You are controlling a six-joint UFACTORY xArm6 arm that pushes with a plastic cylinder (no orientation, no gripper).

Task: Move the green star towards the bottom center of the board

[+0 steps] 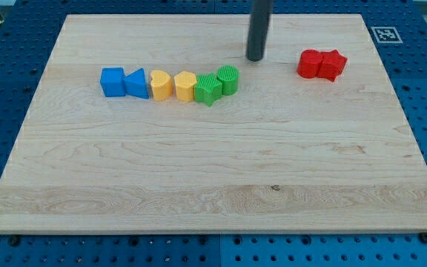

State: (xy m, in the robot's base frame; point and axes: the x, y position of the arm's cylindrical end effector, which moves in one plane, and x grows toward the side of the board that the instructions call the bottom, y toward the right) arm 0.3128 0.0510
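The green star (207,89) sits on the wooden board (213,178) in the upper middle, in a row of blocks. It touches a green round block (228,78) on its upper right and a yellow block (185,86) on its left. My tip (255,58) is a dark rod's end, up and to the right of the green round block, apart from it.
Further left in the row stand a yellow heart-like block (161,84), a blue triangle (136,83) and a blue cube (113,81). Two red blocks (322,64) touch each other at the upper right. A marker tag (385,34) lies beyond the board's top right corner.
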